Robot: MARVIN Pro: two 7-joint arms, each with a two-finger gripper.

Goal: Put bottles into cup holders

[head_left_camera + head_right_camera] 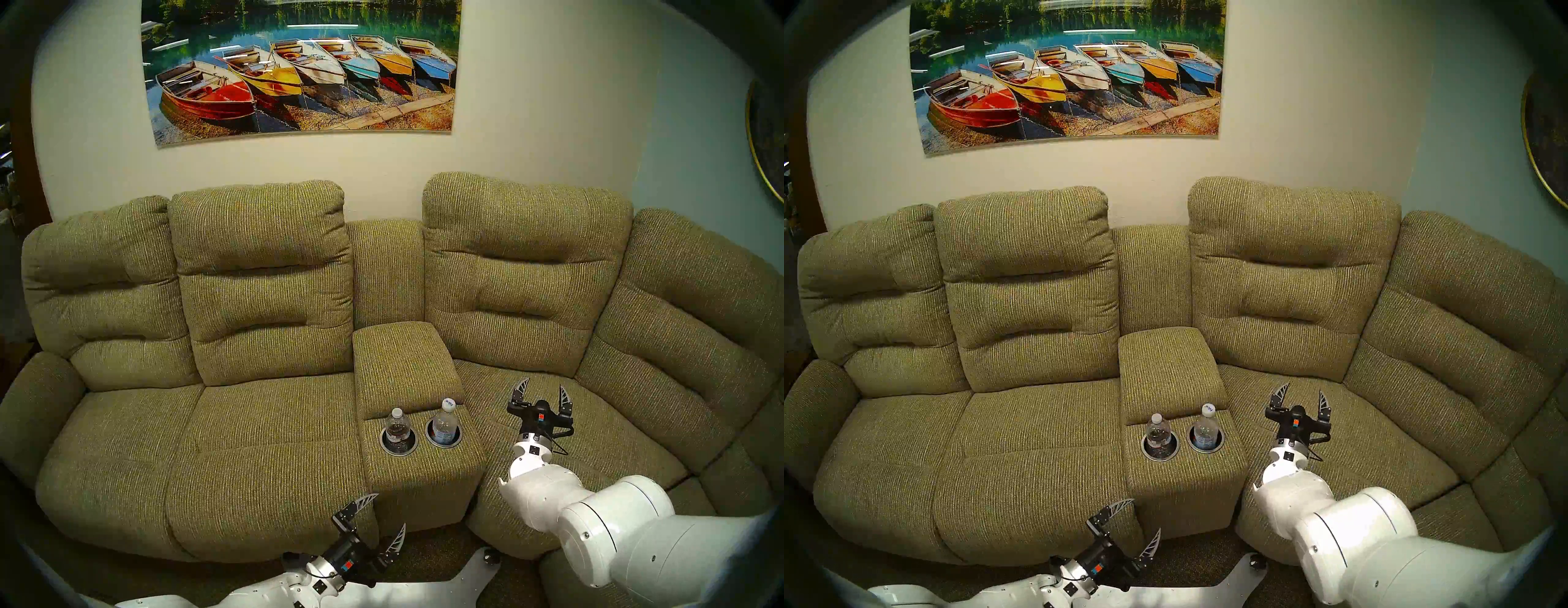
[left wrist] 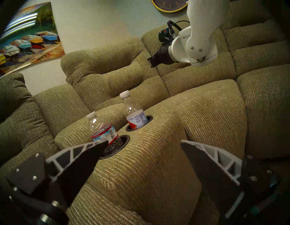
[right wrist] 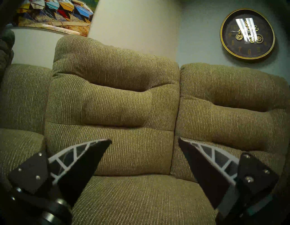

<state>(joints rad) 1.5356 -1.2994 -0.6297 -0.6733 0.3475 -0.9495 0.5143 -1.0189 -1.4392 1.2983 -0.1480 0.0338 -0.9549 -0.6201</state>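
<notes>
With both bottles (image 1: pixel 399 426) (image 1: pixel 445 422) standing upright in the two cup holders (image 1: pixel 399 443) on the sofa console (image 1: pixel 407 365), the left claw (image 1: pixel 388 516) and right claw (image 1: pixel 543 392), both spread and empty, should pull away wide so no finger knocks a bottle.

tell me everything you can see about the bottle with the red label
The red-label bottle is small, clear plastic with a white cap and a red, white and blue label around its middle. It looks nearly empty. It stands in the left cup holder of the sofa console, leaning slightly, its lower part sunk in the dark well. No end effector touches it; the other bottle stands apart in the neighbouring well.
</notes>
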